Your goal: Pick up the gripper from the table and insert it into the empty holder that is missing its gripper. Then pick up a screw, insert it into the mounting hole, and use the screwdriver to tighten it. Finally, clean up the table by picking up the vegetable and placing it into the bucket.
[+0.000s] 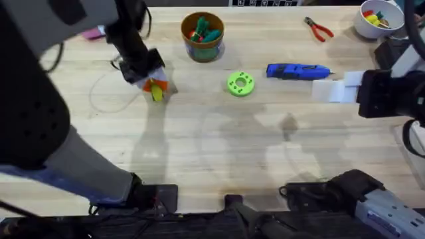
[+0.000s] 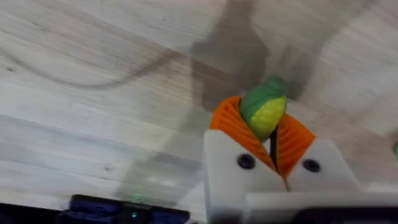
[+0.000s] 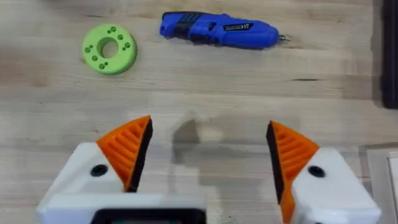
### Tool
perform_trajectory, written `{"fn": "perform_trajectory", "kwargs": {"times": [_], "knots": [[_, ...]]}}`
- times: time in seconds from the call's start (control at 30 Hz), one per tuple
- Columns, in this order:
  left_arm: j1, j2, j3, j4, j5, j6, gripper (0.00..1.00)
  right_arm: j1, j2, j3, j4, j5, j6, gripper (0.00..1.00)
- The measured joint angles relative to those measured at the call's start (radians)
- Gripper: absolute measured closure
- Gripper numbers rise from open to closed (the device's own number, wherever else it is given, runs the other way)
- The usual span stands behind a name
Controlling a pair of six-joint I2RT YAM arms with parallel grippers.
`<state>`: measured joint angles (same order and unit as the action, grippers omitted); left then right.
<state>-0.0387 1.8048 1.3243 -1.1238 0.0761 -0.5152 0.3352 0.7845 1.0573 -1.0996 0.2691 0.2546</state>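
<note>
Overhead: left gripper (image 1: 154, 85) pinching the vegetable (image 1: 157, 91) just above the worktop (image 1: 219, 153), the bucket (image 1: 202, 34) near, up and to the right; lifting straight, then carrying over the rim, looking wisest. Left wrist: orange fingers (image 2: 231, 124) closing on the yellow-green vegetable (image 2: 265, 109), grip looking shallow. Right wrist: right gripper (image 3: 208, 155) hanging wide open, the screwdriver (image 3: 217, 31) lying beyond.

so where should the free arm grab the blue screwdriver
Around the middle of the screwdriver's blue barrel, coming straight down from above with the right tool, which hangs open over bare table. The screwdriver lies flat on its side with its long axis across the table and its thin metal tip pointing away from the green ring, so fingers closing across the barrel's width fit best. This is a judgement.
</note>
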Motion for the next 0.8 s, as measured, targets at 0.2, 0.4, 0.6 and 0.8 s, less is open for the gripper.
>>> {"fn": "perform_trajectory", "kwargs": {"times": [0.2,0.4,0.6,0.8], "knots": [[-0.022,-0.109,0.192,-0.074,0.026,0.203,0.963,0.0,0.0,0.0,0.0,0.0,0.0,0.007],[-0.125,-0.138,0.366,0.007,0.054,0.324,0.963,0.0,0.0,0.0,-0.008,0.0,0.0,0.008],[-0.215,-0.115,0.379,0.221,0.063,0.344,0.963,0.0,0.0,0.0,-0.017,0.0,0.0,0.007],[-0.236,0.011,0.38,0.357,0.062,0.351,0.963,0.0,0.0,0.0,-0.021,0.0,0.0,0.008]]}}
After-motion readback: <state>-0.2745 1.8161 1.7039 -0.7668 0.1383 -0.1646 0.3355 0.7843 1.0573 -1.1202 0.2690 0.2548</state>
